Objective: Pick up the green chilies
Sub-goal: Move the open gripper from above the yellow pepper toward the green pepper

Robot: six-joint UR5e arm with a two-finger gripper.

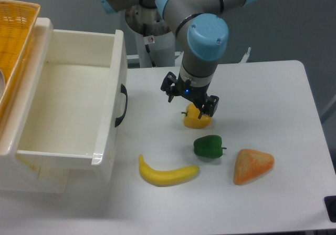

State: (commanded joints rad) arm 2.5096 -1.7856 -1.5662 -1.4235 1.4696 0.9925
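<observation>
The green chilies [208,146] are a small dark green glossy pepper lying on the white table [273,98], right of centre. My gripper [191,99] hangs behind them, pointing down over the yellow pepper piece [196,119]. Its two fingers are spread wide, and I see nothing held between them. The gripper is well apart from the green chilies, which are in full view.
A yellow banana [167,174] lies in front and to the left of the chilies, and an orange wedge [253,165] lies to their right. A white open drawer box [68,114] stands at the left, with a yellow basket [13,30] beyond it.
</observation>
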